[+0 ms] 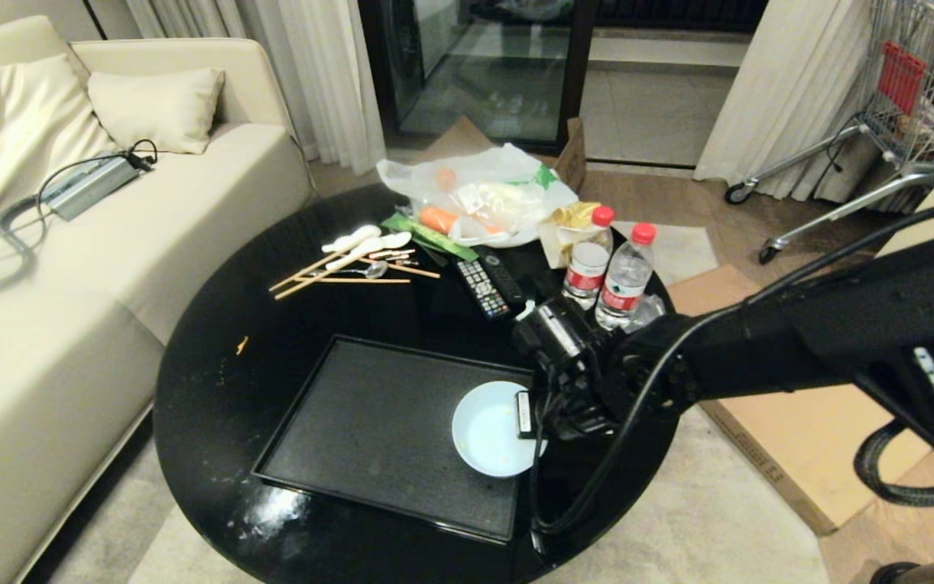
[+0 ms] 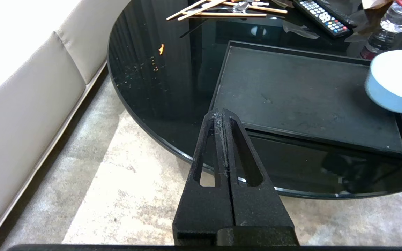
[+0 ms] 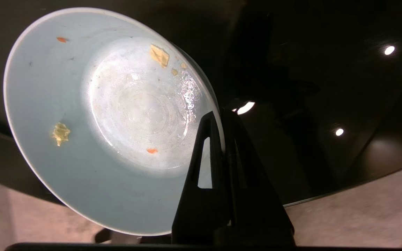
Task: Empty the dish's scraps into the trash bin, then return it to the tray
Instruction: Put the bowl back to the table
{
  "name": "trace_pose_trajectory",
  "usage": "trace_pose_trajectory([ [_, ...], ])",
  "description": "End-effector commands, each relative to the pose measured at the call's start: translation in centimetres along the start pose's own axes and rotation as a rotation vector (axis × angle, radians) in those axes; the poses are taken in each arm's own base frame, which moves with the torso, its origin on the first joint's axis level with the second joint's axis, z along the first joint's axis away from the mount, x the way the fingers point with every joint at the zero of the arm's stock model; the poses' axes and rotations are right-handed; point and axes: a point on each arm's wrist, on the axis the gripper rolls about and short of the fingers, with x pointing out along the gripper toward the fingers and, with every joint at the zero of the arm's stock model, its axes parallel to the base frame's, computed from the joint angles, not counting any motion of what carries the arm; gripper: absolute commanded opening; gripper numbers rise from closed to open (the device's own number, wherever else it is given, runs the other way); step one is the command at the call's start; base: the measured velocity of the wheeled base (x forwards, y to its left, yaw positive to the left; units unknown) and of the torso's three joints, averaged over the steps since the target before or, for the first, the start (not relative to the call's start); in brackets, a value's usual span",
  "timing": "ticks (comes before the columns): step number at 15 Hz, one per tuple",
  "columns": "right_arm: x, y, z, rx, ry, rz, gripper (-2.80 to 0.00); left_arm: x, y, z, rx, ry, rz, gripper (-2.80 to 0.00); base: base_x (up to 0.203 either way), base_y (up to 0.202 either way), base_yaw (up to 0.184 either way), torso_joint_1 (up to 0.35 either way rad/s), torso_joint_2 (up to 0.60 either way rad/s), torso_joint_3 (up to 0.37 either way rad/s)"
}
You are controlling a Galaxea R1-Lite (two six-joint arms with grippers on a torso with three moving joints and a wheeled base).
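A: Head view first: your right hand [image 1: 533,414] is clamped on the rim of the dish [image 1: 490,428], which hangs over the tray's [image 1: 370,422] right end, near the counter's [image 1: 207,381] front right edge.

B: Is it emptied?

A: You'd judge the dumping done. The right wrist view shows the dish [image 3: 92,118] tilted and nearly bare, with only a few stuck scraps [image 3: 60,133] clinging to the glaze. No trash bin shows in any view.

B: So what is left for me?

A: The return. You cannot tell whether the dish touches the tray yet; it reads as held just above it. Set it down flat inside the rim, then let go.

B: And my other arm?

A: Your left hand [image 2: 223,116] sits parked off the counter's front left edge, fingers pressed together on nothing, with the tray [image 2: 291,97] and dish [image 2: 394,82] beyond it.
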Motion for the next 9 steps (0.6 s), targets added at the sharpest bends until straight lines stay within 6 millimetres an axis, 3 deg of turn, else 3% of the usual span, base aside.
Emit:
trace_pose_trajectory([
  [1,1.7,2.6,-0.6,0.024,0.033,0.011,-2.8,0.0,0.0,0.0,-0.001,-0.001,0.001,-2.8,0.0,0.0,0.0,0.0,0.0,0.0],
  [5,3.8,4.3,-1.3,0.053,0.044,0.024,-2.8,0.0,0.0,0.0,-0.001,-0.001,0.002,-2.8,0.0,0.0,0.0,0.0,0.0,0.0],
  [9,5.3,5.3,-0.7,0.082,0.023,0.041,-2.8,0.0,0.0,0.0,-0.001,-0.001,0.0,-2.8,0.0,0.0,0.0,0.0,0.0,0.0],
])
